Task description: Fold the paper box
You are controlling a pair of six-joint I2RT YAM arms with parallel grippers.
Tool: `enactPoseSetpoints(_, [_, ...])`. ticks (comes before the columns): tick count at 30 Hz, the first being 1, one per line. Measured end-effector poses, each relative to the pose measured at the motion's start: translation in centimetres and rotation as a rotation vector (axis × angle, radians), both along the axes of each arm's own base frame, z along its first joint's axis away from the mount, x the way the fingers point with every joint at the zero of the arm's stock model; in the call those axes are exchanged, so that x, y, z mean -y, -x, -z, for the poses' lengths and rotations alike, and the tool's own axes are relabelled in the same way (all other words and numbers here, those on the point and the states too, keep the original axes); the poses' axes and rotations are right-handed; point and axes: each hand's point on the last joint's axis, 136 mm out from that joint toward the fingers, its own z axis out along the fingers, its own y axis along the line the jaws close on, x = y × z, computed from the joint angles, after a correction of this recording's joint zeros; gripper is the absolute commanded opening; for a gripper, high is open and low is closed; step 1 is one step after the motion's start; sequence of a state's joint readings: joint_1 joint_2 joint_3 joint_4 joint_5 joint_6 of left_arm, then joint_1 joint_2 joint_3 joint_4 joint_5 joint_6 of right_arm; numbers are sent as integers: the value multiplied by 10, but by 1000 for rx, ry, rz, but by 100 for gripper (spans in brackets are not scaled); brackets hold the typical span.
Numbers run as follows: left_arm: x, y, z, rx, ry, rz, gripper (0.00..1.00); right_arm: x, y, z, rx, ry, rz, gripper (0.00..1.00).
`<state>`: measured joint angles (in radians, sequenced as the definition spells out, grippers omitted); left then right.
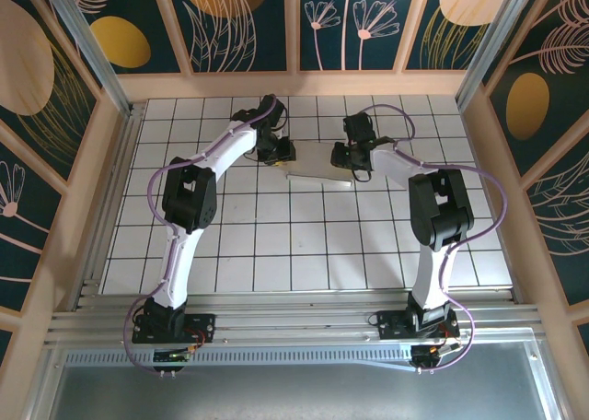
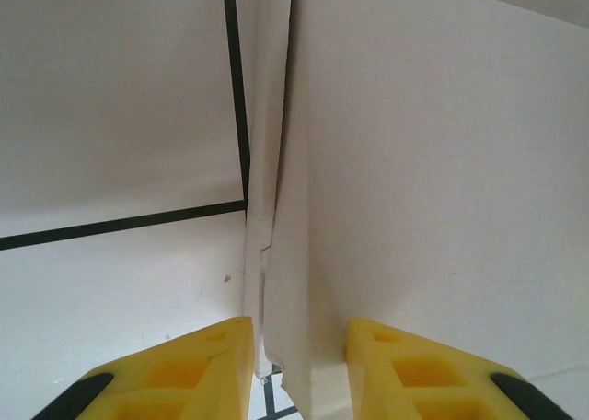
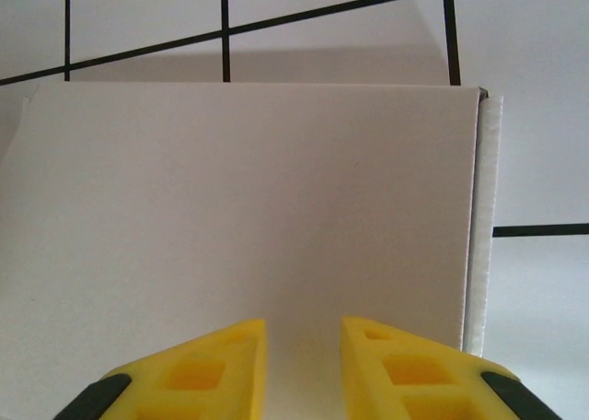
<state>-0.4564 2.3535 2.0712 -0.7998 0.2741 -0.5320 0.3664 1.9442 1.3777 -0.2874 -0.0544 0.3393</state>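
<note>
Probably you are mid-fold: the paper box (image 1: 317,165) lies on the tiled table (image 1: 276,245). The left gripper (image 2: 299,332) stands half open astride its flap (image 2: 294,282). The right gripper (image 3: 303,332) is half open and empty. Next, push that flap over squarely.

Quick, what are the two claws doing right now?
Left claw: open, with the paper box edge in between.
Right claw: open, holding nothing, facing the paper box.
</note>
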Motion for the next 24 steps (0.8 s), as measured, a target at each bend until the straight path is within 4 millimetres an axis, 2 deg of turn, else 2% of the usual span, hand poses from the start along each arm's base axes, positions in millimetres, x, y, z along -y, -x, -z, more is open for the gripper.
enactPoseSetpoints(7, [6, 0, 1, -7, 41, 6, 30, 0, 0, 1, -1, 1, 0, 28])
enactPoseSetpoints(14, [16, 0, 3, -30, 132, -7, 20, 0, 0, 1, 0, 0, 0, 28])
enactPoseSetpoints(19, [20, -3, 4, -39, 192, -20, 18, -2, 1, 1, -3, -8, -6, 28])
enactPoseSetpoints(22, [20, -3, 4, -39, 204, -23, 19, -4, 2, -4, 0, -26, -16, 32])
enactPoseSetpoints(24, [20, -3, 4, -38, 207, -23, 19, -2, 3, -13, 7, -51, -12, 39])
